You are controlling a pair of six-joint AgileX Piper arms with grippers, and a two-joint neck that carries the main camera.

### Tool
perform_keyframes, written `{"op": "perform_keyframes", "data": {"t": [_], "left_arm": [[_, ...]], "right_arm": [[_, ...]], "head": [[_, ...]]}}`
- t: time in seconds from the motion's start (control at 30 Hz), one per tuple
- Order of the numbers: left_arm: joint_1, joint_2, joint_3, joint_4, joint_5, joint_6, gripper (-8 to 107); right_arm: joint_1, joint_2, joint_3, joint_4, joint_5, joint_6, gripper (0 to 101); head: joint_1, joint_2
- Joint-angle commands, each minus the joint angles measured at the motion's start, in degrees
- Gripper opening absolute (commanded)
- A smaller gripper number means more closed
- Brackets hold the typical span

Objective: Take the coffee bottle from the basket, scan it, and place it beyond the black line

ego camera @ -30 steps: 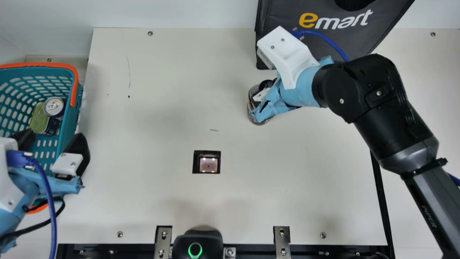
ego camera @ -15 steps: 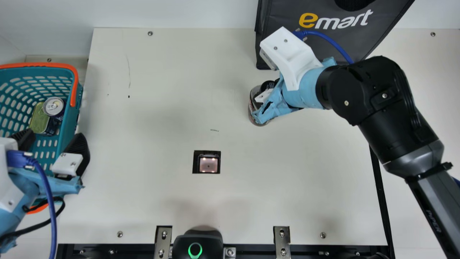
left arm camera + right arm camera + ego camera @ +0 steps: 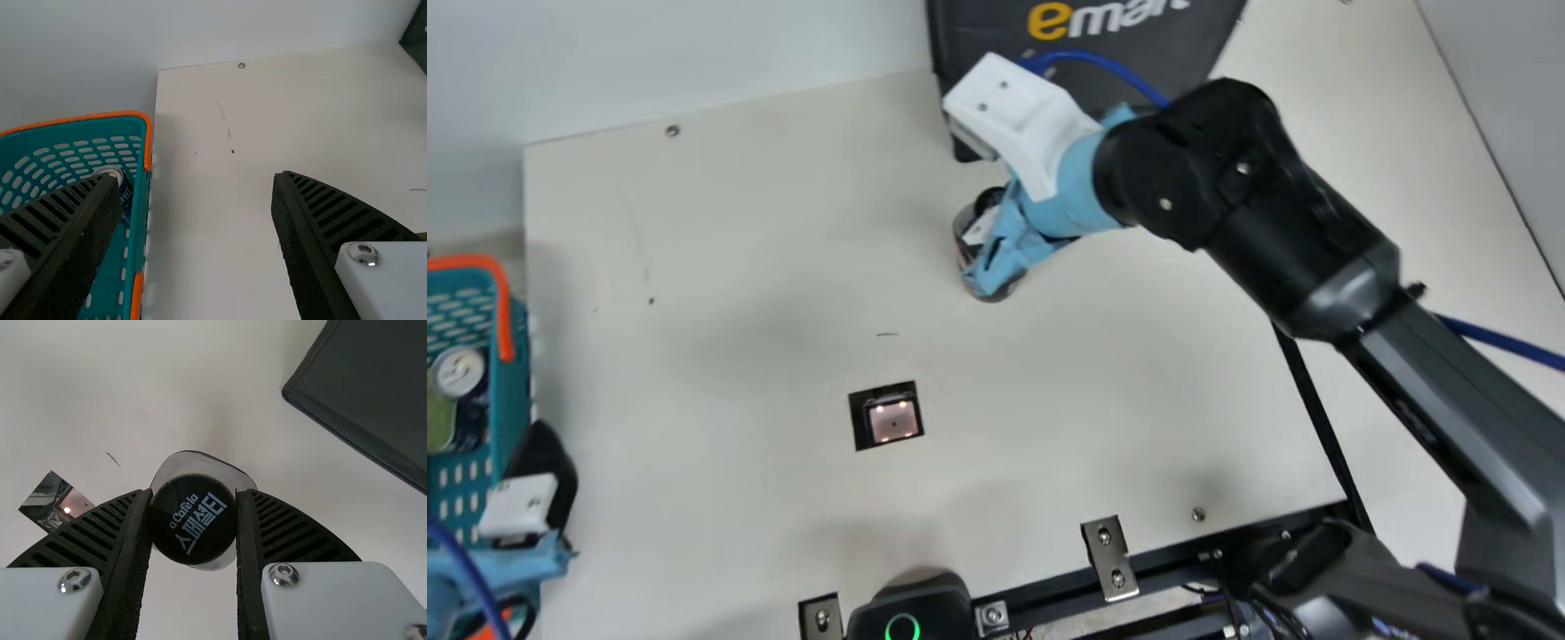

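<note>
Near the dark bag (image 3: 1085,84), the coffee bottle (image 3: 200,463) is out of the basket (image 3: 513,400), its cap (image 3: 180,550) clamped by the right gripper (image 3: 193,497), jaws parted about cap-wide; the left gripper (image 3: 197,180), at the basket, is spread wide, holding nothing. Removal done; scan status can't be told, bottle being off to one side of the scanner window (image 3: 892,420), and placing beyond the black line (image 3: 1316,418) is left, as the bottle sits on the scanner's side of it. Writing: white print on the cap, orange-and-white lettering on the bag, neither transcribed.
</note>
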Motion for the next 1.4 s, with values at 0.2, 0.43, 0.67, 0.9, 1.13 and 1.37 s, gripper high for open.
{"op": "perform_keyframes", "data": {"t": [0.2, 0.43, 0.67, 0.9, 1.13, 1.37], "left_arm": [[0.0, 0.0, 0.0, 0.0, 0.0, 0.0, 90], [0.0, 0.0, 0.0, 0.0, 0.0, 0.0, 90], [0.0, 0.0, 0.0, 0.0, 0.0, 0.0, 90], [0.0, 0.0, 0.0, 0.0, 0.0, 0.0, 90], [0.0, 0.0, 0.0, 0.0, 0.0, 0.0, 90], [0.0, 0.0, 0.0, 0.0, 0.0, 0.0, 90]], "right_arm": [[-1.75, -0.13, -0.47, -0.65, -0.22, 1.25, 0], [-4.87, -0.15, -1.1, -0.73, 0.03, 1.59, 0], [-9.31, -0.33, -1.3, -0.69, 0.22, 2.05, 0], [-14.85, -0.68, -1.28, -0.57, 0.6, 2.24, 0], [-20.93, -0.91, -1.32, 0.09, 1.08, 2.11, 0], [-26.89, -0.97, -1.28, 1.32, 1.45, 1.41, 0]], "head": [[-0.96, -2.77], [-0.96, -2.77], [-0.96, -2.77], [-0.96, -2.77], [-0.96, -2.77], [-0.96, -2.77]]}}
